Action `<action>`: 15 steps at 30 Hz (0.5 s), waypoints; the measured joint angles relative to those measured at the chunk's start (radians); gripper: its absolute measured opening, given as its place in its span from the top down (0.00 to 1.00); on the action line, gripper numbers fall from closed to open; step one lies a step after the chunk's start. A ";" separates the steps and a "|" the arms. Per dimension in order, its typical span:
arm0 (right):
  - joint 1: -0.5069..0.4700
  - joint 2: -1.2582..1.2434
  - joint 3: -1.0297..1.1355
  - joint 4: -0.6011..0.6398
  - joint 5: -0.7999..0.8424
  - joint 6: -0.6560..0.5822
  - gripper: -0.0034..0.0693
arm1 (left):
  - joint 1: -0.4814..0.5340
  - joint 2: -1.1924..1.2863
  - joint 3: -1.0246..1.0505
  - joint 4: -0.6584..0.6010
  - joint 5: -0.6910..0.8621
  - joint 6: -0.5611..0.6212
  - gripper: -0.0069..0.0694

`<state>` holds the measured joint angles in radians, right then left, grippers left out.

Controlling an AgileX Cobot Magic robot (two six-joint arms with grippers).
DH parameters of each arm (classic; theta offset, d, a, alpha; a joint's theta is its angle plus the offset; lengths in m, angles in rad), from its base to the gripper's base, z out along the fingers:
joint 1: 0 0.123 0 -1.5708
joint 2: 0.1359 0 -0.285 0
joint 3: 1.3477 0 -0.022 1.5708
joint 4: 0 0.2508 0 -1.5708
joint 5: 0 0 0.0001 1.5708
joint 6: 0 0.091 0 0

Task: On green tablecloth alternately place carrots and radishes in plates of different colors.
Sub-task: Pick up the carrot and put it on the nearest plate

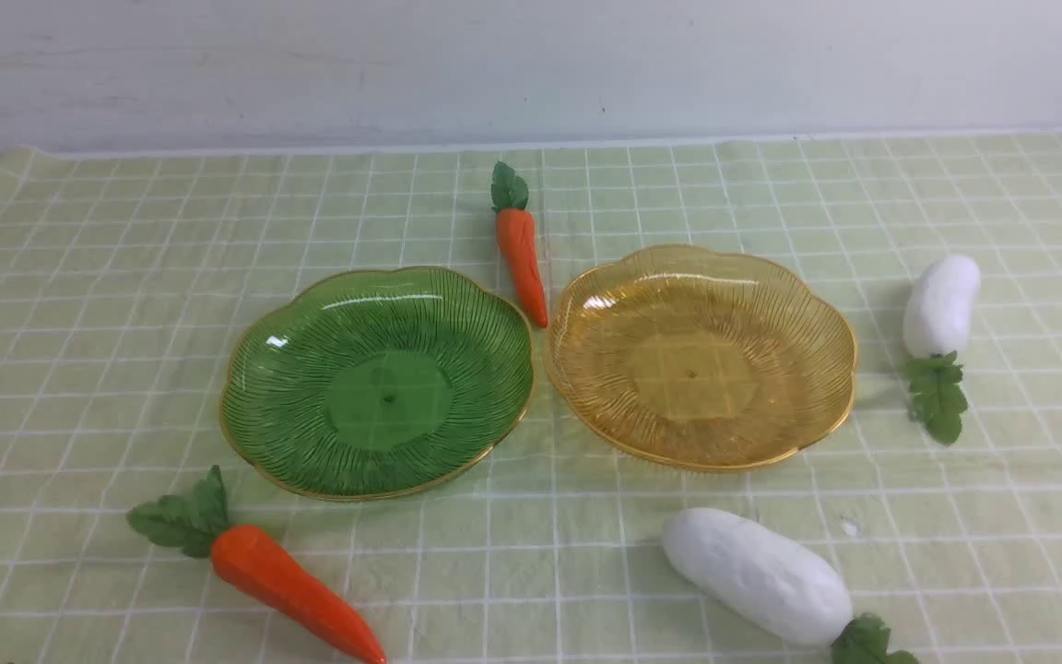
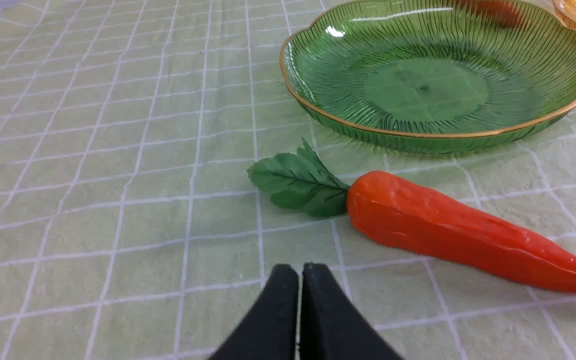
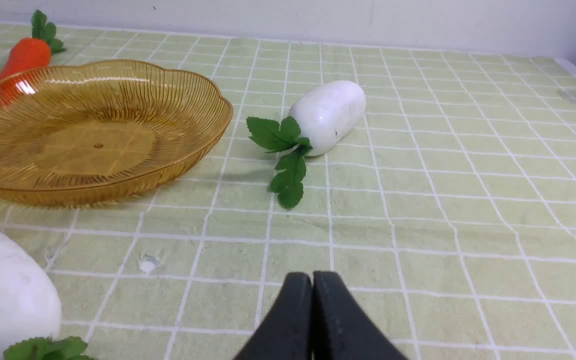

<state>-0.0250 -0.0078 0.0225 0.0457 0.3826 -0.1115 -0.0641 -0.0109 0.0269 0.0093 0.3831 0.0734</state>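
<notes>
On the green tablecloth (image 1: 79,304) the green plate (image 1: 254,378) and the amber plate (image 1: 826,369) stand side by side, both empty. One carrot (image 1: 522,254) lies behind and between them. The larger carrot (image 1: 296,590) lies in front of the green plate. One radish (image 1: 941,304) lies right of the amber plate, another radish (image 1: 757,576) in front of it. Neither gripper shows in the front view. My left gripper (image 2: 300,272) is shut and empty, just short of the larger carrot (image 2: 458,235). My right gripper (image 3: 313,280) is shut and empty, apart from the far radish (image 3: 328,115).
A pale wall (image 1: 531,65) rises behind the cloth's far edge. Open cloth lies to the left of the green plate and right of the far radish. The near radish (image 3: 3,295) and the amber plate (image 3: 208,130) show in the right wrist view.
</notes>
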 joint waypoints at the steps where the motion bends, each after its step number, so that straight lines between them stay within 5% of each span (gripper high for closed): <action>1: 0.000 0.000 0.000 0.000 0.000 0.000 0.97 | 0.000 0.000 0.000 0.000 0.000 0.000 0.92; 15: 0.000 0.000 0.000 0.000 0.000 0.000 0.97 | 0.000 0.000 0.002 0.019 -0.024 -0.012 0.92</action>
<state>-0.0250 -0.0078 0.0225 0.0457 0.3826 -0.1115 -0.0641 -0.0109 0.0288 0.0283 0.3588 0.0610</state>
